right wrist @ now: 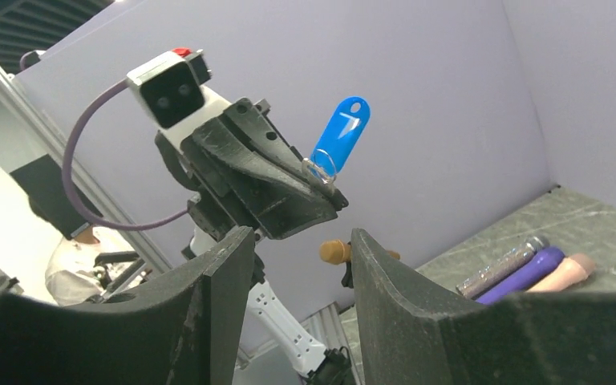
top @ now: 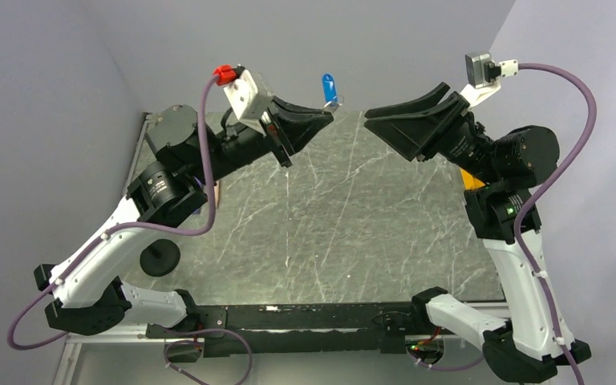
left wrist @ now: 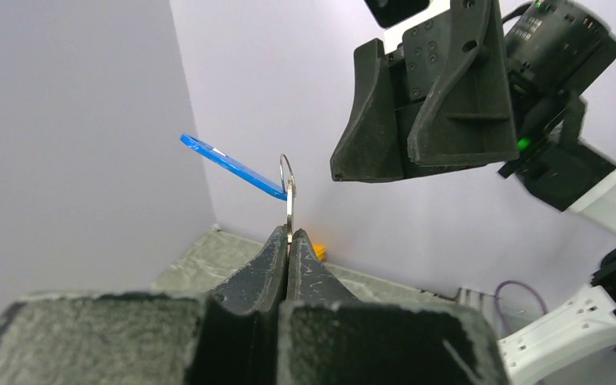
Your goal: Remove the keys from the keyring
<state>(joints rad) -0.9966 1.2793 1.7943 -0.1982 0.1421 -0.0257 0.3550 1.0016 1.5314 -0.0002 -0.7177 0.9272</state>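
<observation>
My left gripper [left wrist: 289, 238] is clamped on the one keyring [left wrist: 288, 183], held up in the air, with one silver key and a blue tag [left wrist: 228, 167] on it; right gripper [right wrist: 302, 237] sits open just beside, not touching

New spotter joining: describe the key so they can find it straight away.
Look at the left claw, raised near the back wall and shut on a thin silver ring. The key is the small silver piece at the claw's tips; the flat bright-blue tab sticking up from that ring is just a tag. Unlike the purple and peach cylinders lying on the table, the key is silver and held in the air.
</observation>
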